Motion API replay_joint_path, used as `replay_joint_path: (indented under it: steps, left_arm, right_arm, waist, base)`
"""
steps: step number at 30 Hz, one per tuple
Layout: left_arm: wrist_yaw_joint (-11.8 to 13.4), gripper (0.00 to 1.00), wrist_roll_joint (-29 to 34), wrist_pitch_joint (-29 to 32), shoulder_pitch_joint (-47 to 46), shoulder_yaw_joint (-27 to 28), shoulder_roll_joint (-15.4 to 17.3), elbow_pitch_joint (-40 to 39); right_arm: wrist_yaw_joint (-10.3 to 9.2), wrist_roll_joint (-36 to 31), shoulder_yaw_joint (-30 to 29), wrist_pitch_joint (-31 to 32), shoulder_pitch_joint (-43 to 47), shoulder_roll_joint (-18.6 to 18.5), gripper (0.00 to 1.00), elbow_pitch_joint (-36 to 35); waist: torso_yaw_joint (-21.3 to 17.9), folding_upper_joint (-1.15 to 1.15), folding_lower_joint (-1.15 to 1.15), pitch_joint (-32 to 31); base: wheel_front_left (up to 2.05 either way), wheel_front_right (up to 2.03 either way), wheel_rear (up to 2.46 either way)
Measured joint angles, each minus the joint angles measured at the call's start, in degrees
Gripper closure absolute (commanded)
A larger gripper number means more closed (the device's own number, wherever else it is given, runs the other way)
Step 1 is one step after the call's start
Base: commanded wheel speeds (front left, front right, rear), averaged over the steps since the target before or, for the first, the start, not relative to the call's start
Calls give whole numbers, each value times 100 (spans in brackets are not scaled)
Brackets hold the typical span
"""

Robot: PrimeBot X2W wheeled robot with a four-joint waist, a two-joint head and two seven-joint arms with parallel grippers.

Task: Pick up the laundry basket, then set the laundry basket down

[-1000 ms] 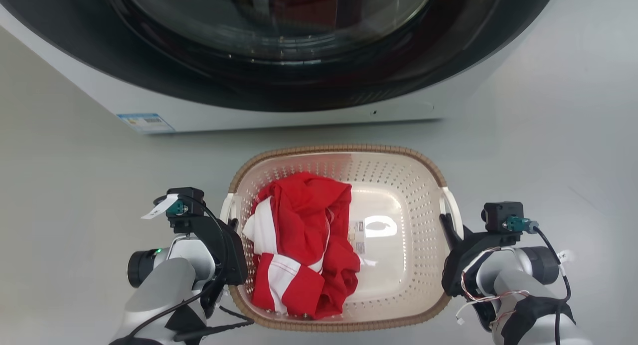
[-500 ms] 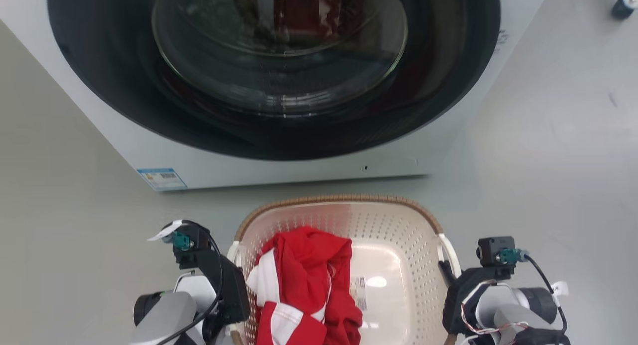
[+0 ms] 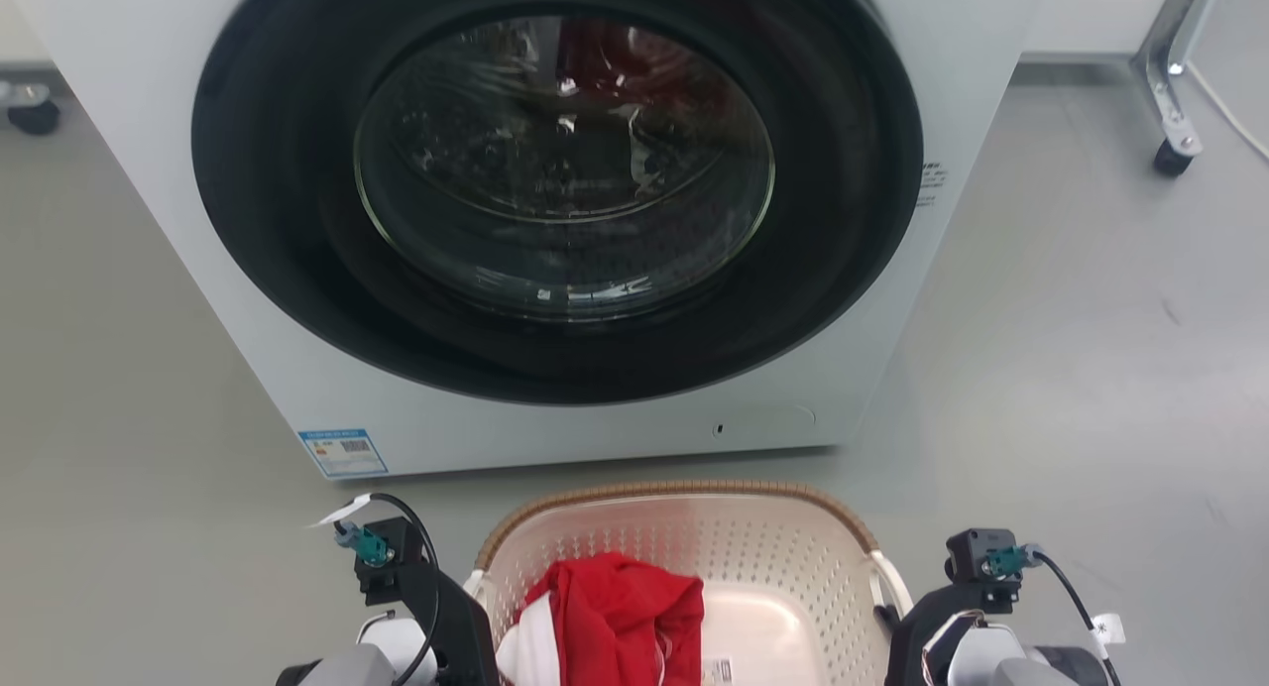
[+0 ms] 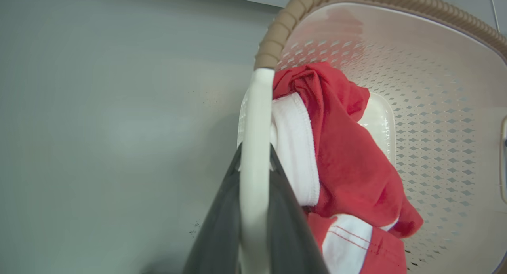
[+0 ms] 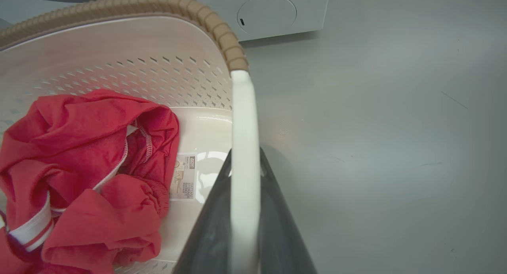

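Note:
The laundry basket (image 3: 674,490) sits at the bottom of the head view, cream with perforated walls and a brown woven rim. A red and white garment (image 3: 615,617) lies in its left half. My left gripper (image 3: 474,607) is at the basket's left side and my right gripper (image 3: 892,617) at its right side. In the left wrist view my left gripper (image 4: 254,161) is shut on the white side handle (image 4: 253,107). In the right wrist view my right gripper (image 5: 244,163) is shut on the other handle (image 5: 243,107), with a label (image 5: 184,177) on the basket floor.
A white front-loading washing machine (image 3: 555,220) with a closed dark round door stands just beyond the basket. Grey floor (image 3: 1091,369) spreads to both sides. A wheeled metal leg (image 3: 1170,121) is at the far right, and a caster (image 3: 35,111) at the far left.
The head camera has moved: most of the washer's door now shows, and the basket and grippers sit lower, at the bottom edge. Both grippers keep their hold on the handles.

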Motion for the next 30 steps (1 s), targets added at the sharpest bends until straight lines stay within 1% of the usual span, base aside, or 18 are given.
replay_joint_path:
  steps: [7, 17, 30]
  left_arm:
    - [0, 100, -77, 236, 155, -78, 1, 25]
    - [11, 100, -183, 377, 350, -181, 4, 26]
    - [133, 100, -379, 393, 382, -208, 8, 27]
  right_arm:
    - [0, 89, 42, 322, 158, 5, 100, 24]
    - [0, 263, 74, 537, 371, 7, 100, 35]
    - [0, 385, 115, 666, 383, 9, 100, 22]
  waist:
    - [-23, 0, 0, -313]
    - [-12, 0, 0, -577]
    - [7, 0, 1, -679]
  base:
    - [0, 0, 0]
    - [0, 0, 0]
    - [0, 0, 0]
